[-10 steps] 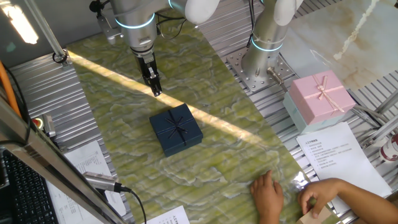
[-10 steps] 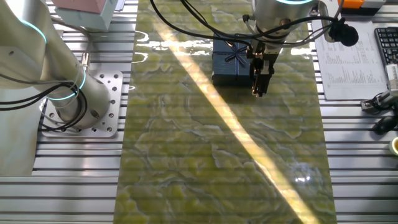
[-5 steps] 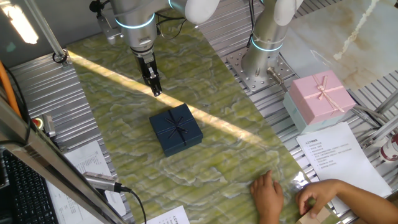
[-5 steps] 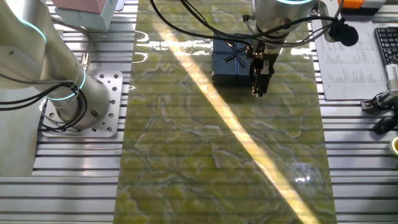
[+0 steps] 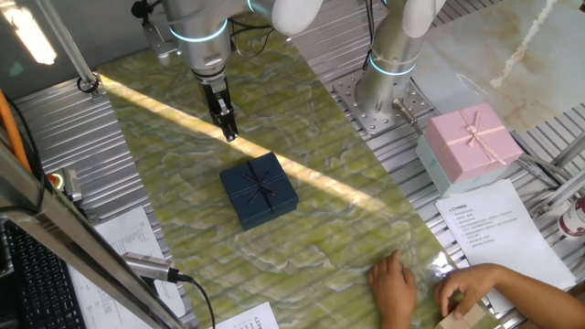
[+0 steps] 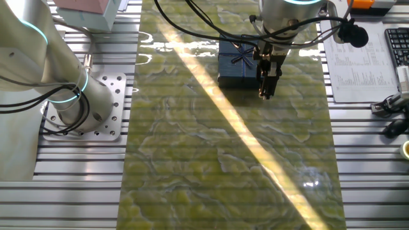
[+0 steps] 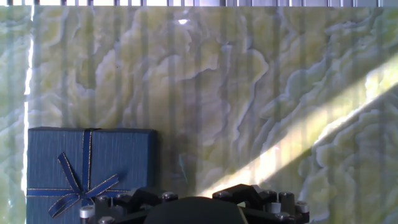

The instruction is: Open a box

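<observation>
The box (image 5: 259, 189) is a small dark navy-blue gift box with a thin ribbon bow. It sits lid on, in the middle of the green marbled mat (image 5: 274, 238). It also shows in the other fixed view (image 6: 238, 62) and at the lower left of the hand view (image 7: 87, 165). My gripper (image 5: 229, 132) hangs above the mat, beyond the box and clear of it. Its fingers look close together and hold nothing. In the other fixed view the gripper (image 6: 264, 92) stands beside the box's edge.
A larger pink bow-topped box (image 5: 471, 142) with a pale teal base sits at the right. A person's hands (image 5: 395, 283) rest at the mat's near right corner. Paper sheets (image 5: 494, 224) lie nearby. A second arm's base (image 5: 379, 91) stands behind.
</observation>
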Robot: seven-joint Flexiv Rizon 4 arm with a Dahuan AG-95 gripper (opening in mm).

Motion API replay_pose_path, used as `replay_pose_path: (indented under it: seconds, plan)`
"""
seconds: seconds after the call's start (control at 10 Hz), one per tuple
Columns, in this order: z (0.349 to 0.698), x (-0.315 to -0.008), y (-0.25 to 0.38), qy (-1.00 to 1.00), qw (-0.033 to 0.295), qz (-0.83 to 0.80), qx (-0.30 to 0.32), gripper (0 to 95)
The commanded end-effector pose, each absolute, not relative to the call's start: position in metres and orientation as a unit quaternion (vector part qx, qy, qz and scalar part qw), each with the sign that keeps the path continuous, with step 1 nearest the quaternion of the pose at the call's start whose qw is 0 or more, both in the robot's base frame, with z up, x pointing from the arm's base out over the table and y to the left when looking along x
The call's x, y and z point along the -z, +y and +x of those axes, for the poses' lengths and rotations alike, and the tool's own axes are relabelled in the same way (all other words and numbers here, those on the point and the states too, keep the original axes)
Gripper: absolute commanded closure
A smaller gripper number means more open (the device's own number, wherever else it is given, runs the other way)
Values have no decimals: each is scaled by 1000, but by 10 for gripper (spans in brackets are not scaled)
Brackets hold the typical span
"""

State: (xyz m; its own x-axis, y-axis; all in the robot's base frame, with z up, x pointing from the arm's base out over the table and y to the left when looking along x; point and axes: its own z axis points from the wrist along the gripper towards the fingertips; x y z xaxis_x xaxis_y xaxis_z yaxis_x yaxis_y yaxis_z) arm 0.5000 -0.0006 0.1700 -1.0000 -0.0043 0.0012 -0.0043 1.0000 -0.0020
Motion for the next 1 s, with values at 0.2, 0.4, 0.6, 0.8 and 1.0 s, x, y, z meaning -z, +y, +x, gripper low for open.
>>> replay_pose_path:
  seconds: [0.2, 0.4, 0.6, 0.8, 1.0]
  plan:
    - [500, -170, 0, -996, 61, 62, 7, 950]
    - [500, -170, 1, -996, 61, 63, 7, 950]
    - [500, -169, 2, -996, 61, 63, 7, 950]
    - [500, -166, 14, -996, 59, 63, 7, 950]
    - [500, -161, 30, -997, 59, 49, 6, 950]
